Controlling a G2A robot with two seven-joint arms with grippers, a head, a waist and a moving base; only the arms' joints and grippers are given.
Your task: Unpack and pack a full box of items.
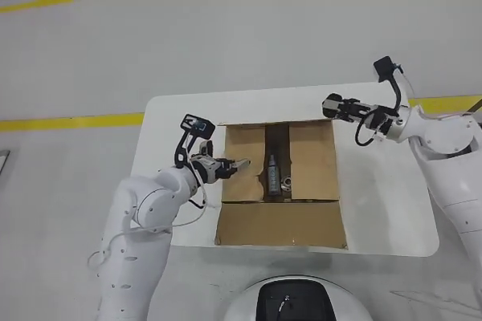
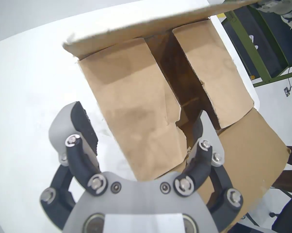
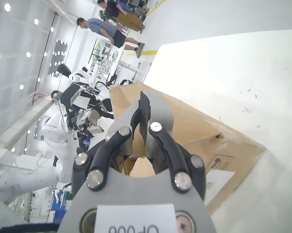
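A brown cardboard box (image 1: 313,160) stands in the middle of the white table (image 1: 386,209). Its two inner flaps (image 2: 136,103) lie nearly flat with a gap between them. Through the gap I see a dark bottle (image 1: 271,175) and a small silvery item (image 1: 286,184) inside. The near outer flap (image 1: 281,225) lies folded out toward me. The far outer flap (image 2: 160,25) is lifted, and my right gripper (image 1: 331,106) is shut on its corner (image 3: 184,122). My left gripper (image 2: 140,112) is open over the left inner flap, its fingertips short of the gap.
Bare table surface lies on both sides of the box (image 1: 177,120). A green-framed cart (image 2: 264,56) stands beyond the table's far right edge.
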